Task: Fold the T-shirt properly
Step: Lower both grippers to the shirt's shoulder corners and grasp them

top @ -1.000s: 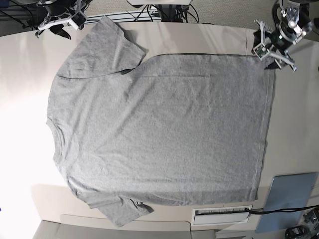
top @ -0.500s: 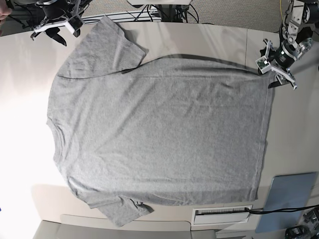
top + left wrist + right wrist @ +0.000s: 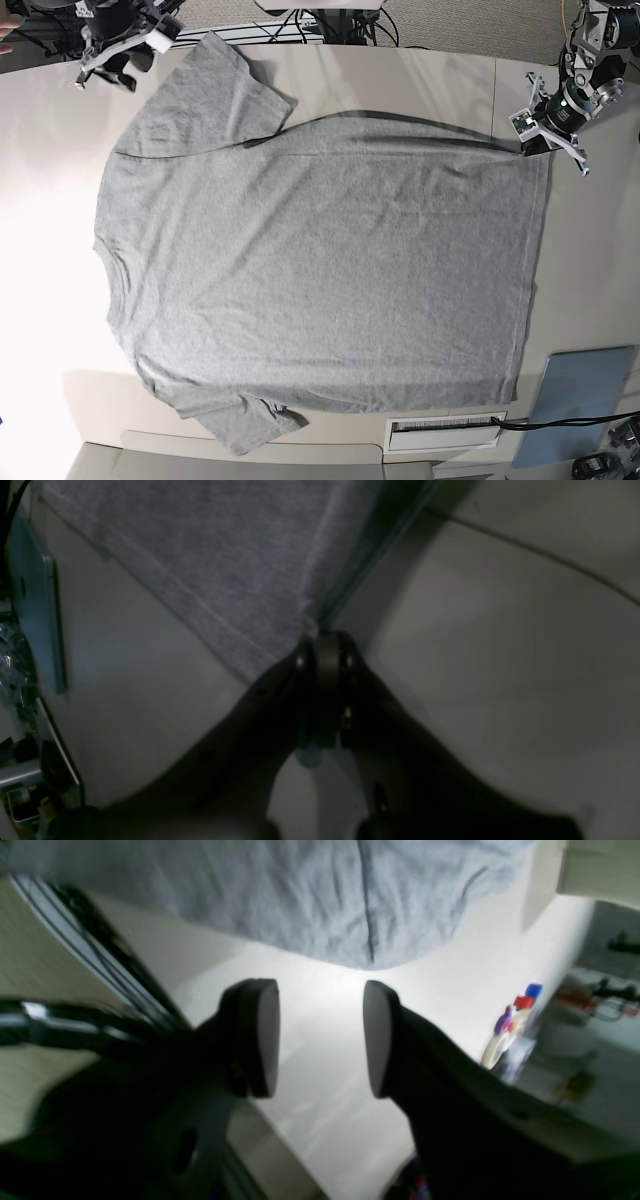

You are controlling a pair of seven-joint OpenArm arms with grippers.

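T-shirt (image 3: 320,260): hem corner just pinched by left gripper (image 3: 320,645). Right gripper (image 3: 320,1040) gapes empty beside the sleeve; first fold beginning.

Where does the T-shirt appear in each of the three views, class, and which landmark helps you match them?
Base: the T-shirt lies flat, filling the middle of the table.
Left wrist: its hem corner, upper centre, at the left gripper.
Right wrist: a sleeve along the top edge, beyond the right gripper.
Shared landmark: the pale table.
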